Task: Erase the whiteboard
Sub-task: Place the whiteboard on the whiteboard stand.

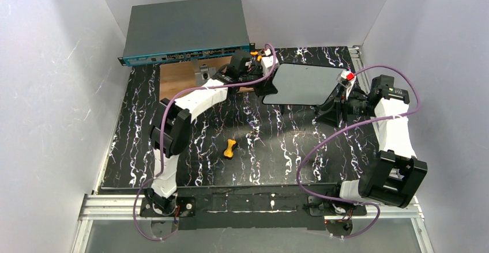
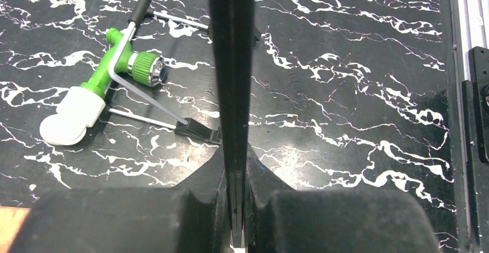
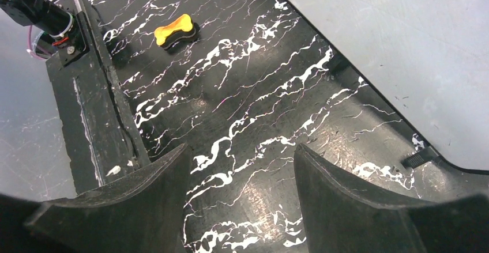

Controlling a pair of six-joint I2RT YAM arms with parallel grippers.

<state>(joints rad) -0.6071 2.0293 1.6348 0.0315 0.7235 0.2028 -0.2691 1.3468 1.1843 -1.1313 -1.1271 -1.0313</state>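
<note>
The left gripper (image 2: 233, 175) was clamped on the left edge of the whiteboard (image 1: 303, 84), holding it raised over the far middle of the table (image 1: 277, 155). The right gripper (image 3: 239, 155) stood wide and empty beside its right edge. The yellow eraser (image 1: 230, 148) lay apart, nearer. No writing showed on the board's face, so little seemed left to wipe.

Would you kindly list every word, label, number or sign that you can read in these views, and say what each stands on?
No text can be read in any view.
The grey rack unit has small markings along its blue front, too small to read.
The whiteboard has no writing visible on its face.
The yellow bone-shaped block and the green tool show no lettering.
</note>
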